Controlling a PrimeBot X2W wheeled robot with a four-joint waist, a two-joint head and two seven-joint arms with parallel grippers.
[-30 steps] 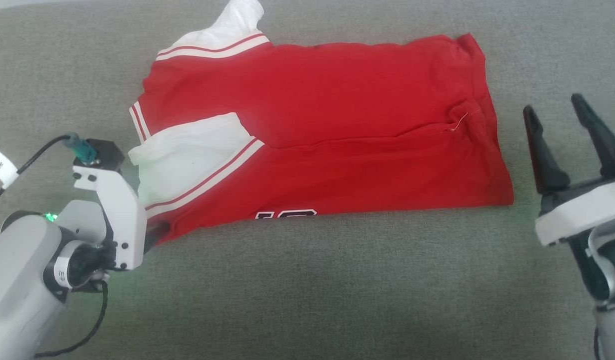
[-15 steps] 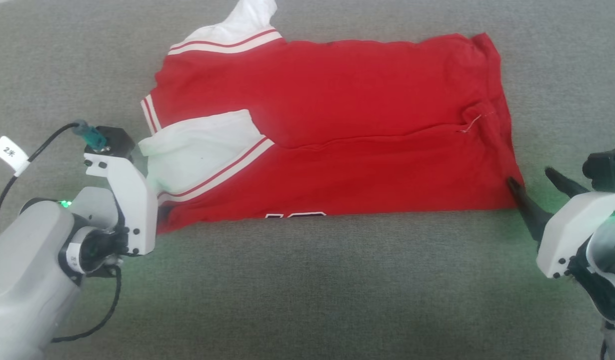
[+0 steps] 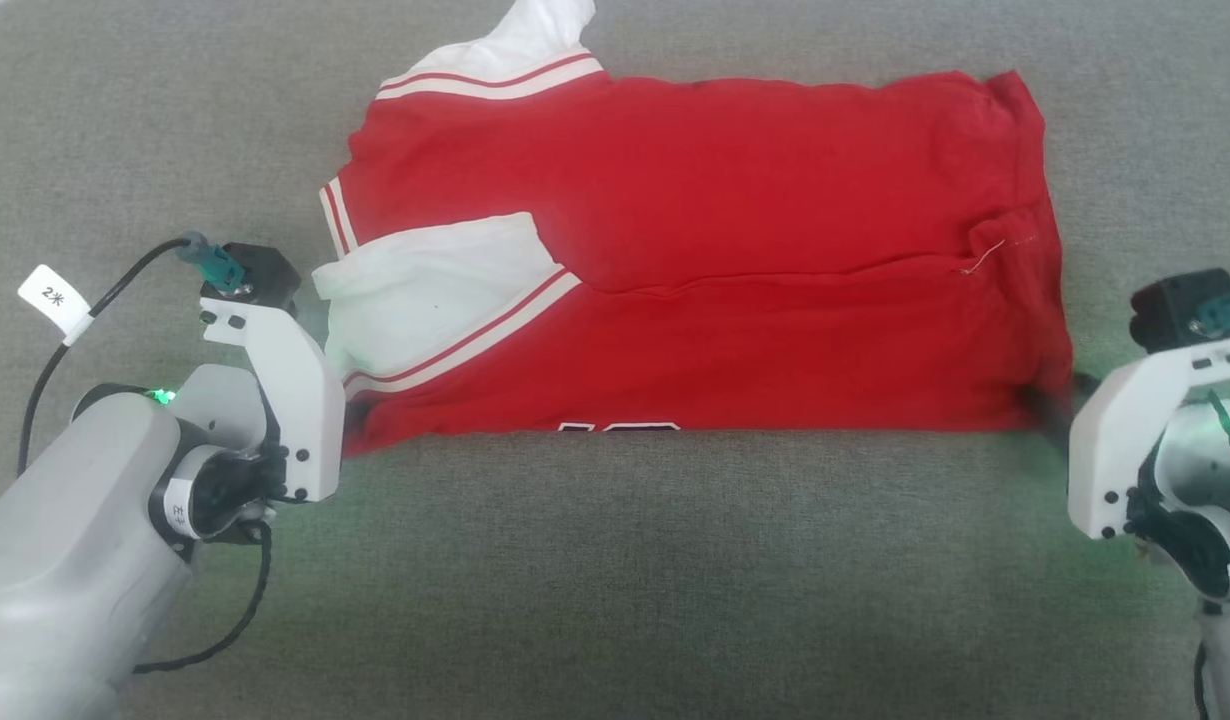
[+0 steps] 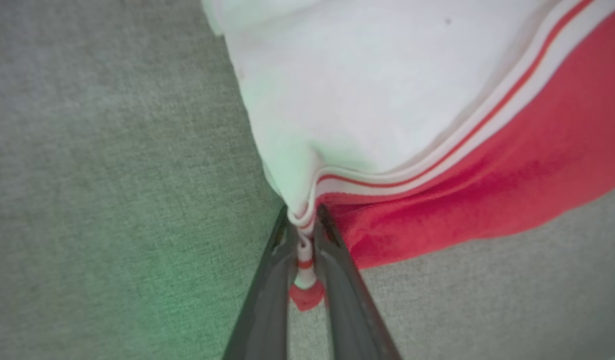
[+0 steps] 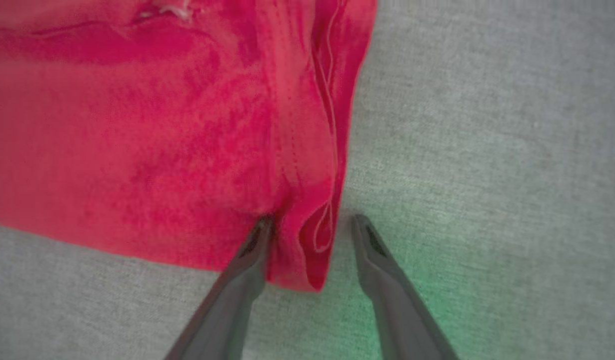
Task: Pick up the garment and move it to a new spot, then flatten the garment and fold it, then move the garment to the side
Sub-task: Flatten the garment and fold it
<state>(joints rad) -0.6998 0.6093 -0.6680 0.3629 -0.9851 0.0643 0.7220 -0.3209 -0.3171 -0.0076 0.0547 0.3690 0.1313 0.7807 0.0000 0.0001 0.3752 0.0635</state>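
Note:
The garment [image 3: 695, 250], a red shirt with white sleeves and striped trim, lies folded lengthwise on the grey cloth surface [image 3: 615, 580]. A strip of black lettering peeks out at its near edge. My left gripper [image 4: 302, 216] is shut on the striped trim at the garment's [image 4: 437, 100] near left corner. In the head view that left gripper [image 3: 337, 440] is mostly hidden behind its white wrist housing. My right gripper [image 5: 310, 220] stands open astride the near right hem corner of the garment [image 5: 137, 125], one finger on the red cloth and the other on the grey surface. In the head view the right gripper [image 3: 1053, 405] meets that corner.
Grey cloth surface stretches on all sides of the garment, with a wide band of it in front. A black cable with a white tag [image 3: 53, 298] loops off my left wrist.
My right gripper has tipped down from upright and moved in onto the garment's near right corner. The left gripper stays at the near left corner. The head view has shifted.

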